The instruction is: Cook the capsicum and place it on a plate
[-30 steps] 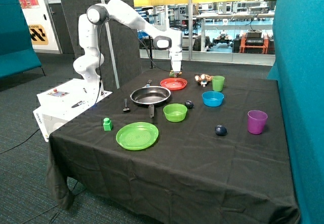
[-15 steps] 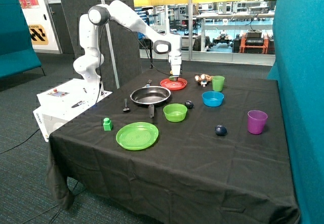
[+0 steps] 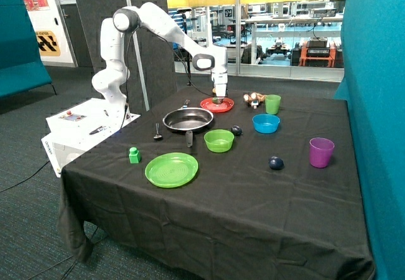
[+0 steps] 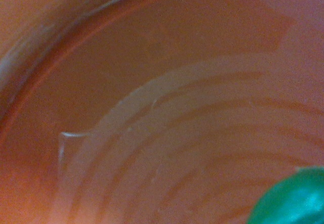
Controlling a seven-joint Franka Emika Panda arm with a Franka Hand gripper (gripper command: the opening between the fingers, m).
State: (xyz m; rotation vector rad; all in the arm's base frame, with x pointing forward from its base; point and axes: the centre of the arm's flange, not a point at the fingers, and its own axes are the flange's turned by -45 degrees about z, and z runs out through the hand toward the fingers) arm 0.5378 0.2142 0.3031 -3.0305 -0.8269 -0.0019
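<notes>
The red-orange plate [image 3: 207, 106] lies at the back of the table, behind the pan. My gripper [image 3: 218, 96] hangs straight down just over the plate's middle. It is shut on the capsicum [image 3: 218, 101], a small dark green piece at its tip, very close to the plate's surface. In the wrist view the plate [image 4: 167, 102] fills the whole picture with its ringed floor, and a rounded green edge of the capsicum [image 4: 293, 199] shows in one corner. I cannot tell whether the capsicum touches the plate.
An empty black pan [image 3: 188, 120] sits beside the plate. Nearby are a green bowl [image 3: 219, 140], blue bowl [image 3: 266, 123], green cup [image 3: 273, 104], purple cup [image 3: 321, 152], large green plate [image 3: 171, 169], light green cube [image 3: 134, 155] and two dark blue balls [image 3: 276, 163].
The gripper has come down from above the red-orange plate to just over its surface, carrying the capsicum. Nothing else on the table moved.
</notes>
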